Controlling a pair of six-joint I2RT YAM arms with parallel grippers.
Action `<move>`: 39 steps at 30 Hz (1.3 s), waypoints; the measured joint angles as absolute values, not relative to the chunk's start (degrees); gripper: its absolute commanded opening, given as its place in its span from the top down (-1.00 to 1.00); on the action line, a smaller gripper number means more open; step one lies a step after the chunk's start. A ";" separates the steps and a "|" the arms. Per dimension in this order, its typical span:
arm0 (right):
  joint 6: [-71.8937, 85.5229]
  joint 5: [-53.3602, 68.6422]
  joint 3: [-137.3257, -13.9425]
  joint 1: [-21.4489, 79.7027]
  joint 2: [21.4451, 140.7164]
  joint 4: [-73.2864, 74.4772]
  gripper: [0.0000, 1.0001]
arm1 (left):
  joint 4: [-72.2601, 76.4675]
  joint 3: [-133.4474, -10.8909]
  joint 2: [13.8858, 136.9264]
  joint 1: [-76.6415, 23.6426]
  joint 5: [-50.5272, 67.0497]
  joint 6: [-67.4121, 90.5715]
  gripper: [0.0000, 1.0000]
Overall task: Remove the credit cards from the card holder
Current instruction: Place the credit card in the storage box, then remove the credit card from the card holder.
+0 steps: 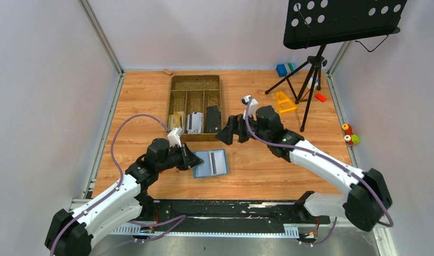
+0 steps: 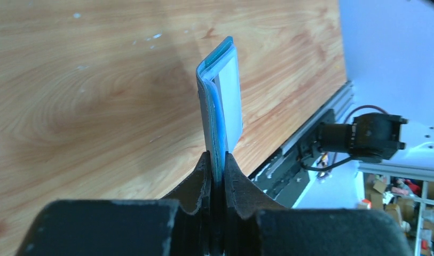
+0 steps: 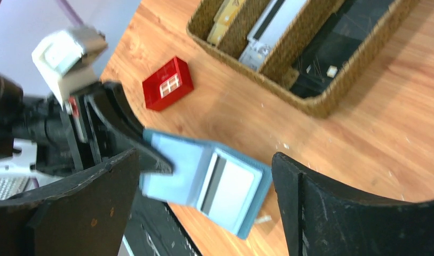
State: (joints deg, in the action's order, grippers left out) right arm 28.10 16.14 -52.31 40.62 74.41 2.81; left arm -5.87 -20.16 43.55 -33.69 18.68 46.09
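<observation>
Right wrist view is blurred, brown tray cut off at its top edge. Card holder is edge-on from left wrist (pockets hidden); clamped edge buried between left fingers.

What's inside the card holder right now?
One pale card with a dark stripe sits in the open card holder. Any cards beneath it are covered, so I can't tell whether more remain.

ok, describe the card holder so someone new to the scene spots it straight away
Find the brown woven tray mid-table. Just in front of it, toward the arms, is the card holder: a flat slate-blue wallet, open, a pale card in it, the left gripper gripping its left edge, jaws shut. Nothing else near the tray is blue.
</observation>
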 measured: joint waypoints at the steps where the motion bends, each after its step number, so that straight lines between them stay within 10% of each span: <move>1: 27.68 16.32 -50.70 40.45 72.05 3.27 -0.86 | -4.38 -19.99 43.57 -33.69 19.38 46.54 1.00; 26: 30.70 23.64 -27.11 37.71 42.54 7.09 -0.96 | 20.80 -17.91 46.85 -33.71 29.78 53.95 1.00; 39: 40.23 33.54 -20.21 28.99 40.88 -1.74 -0.43 | 32.03 -17.47 50.00 -33.71 33.15 59.40 1.00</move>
